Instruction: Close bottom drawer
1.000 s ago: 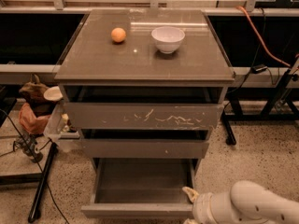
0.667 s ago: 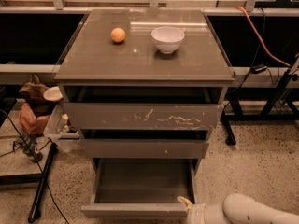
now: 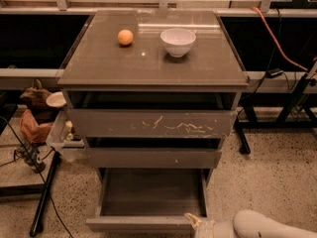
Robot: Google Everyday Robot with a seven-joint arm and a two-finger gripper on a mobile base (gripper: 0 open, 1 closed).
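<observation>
The bottom drawer (image 3: pixel 148 192) of the grey-brown cabinet stands pulled far out, and its inside looks empty. Its plain narrow front (image 3: pixel 138 224) lies along the lower edge of the view. My gripper (image 3: pixel 194 222) comes in from the bottom right on a white arm (image 3: pixel 267 227). Its pale tip sits at the right end of the drawer front, touching or just in front of it. The two upper fronts, one with white scratches (image 3: pixel 151 124) and one with a small white speck (image 3: pixel 153 157), sit further back.
An orange (image 3: pixel 125 37) and a white bowl (image 3: pixel 178 41) rest on the cabinet top (image 3: pixel 99 63). A clear bin with clutter (image 3: pixel 64 133) and a black stand leg (image 3: pixel 44 197) are at the left. Dark table legs (image 3: pixel 242 133) and cables are at the right, on speckled floor.
My gripper and arm have moved left and down, from right of the drawer's front corner to the right end of the drawer front. The drawer has not visibly moved.
</observation>
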